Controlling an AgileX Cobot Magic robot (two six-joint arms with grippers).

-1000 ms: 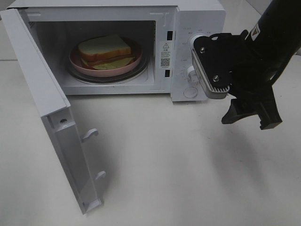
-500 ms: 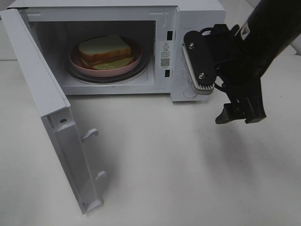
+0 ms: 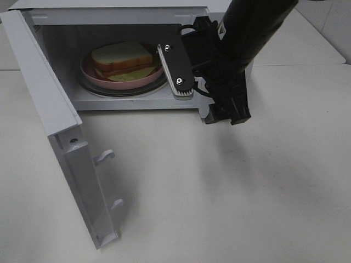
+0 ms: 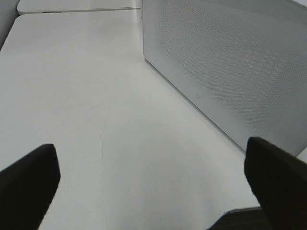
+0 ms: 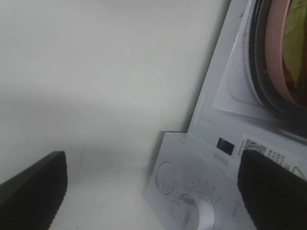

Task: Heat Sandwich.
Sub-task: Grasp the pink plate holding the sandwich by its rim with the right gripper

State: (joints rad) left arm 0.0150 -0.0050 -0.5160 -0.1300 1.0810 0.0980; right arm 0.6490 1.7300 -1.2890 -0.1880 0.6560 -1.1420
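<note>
The sandwich [image 3: 122, 56] lies on a pink plate [image 3: 86, 70] on the glass turntable inside the open microwave [image 3: 109, 12]. My right gripper [image 3: 202, 93] hangs in front of the microwave's control panel, at the right edge of the cavity, with its jaws wide open and nothing between them. One striped finger pad [image 3: 176, 74] faces the cavity. In the right wrist view the right gripper [image 5: 153, 191] frames the panel knob [image 5: 199, 211], and the plate rim [image 5: 276, 52] shows at the edge. My left gripper [image 4: 153, 187] is open over bare table.
The microwave door [image 3: 57, 115] is swung fully open to the left, with its latch hooks [image 3: 104, 157] facing the table. In the left wrist view a grey dotted microwave face [image 4: 230, 72] stands ahead on the white table [image 3: 219, 192].
My right arm has swung left, from right of the microwave to in front of its control panel and the cavity's right edge. The sandwich and the door have not moved.
</note>
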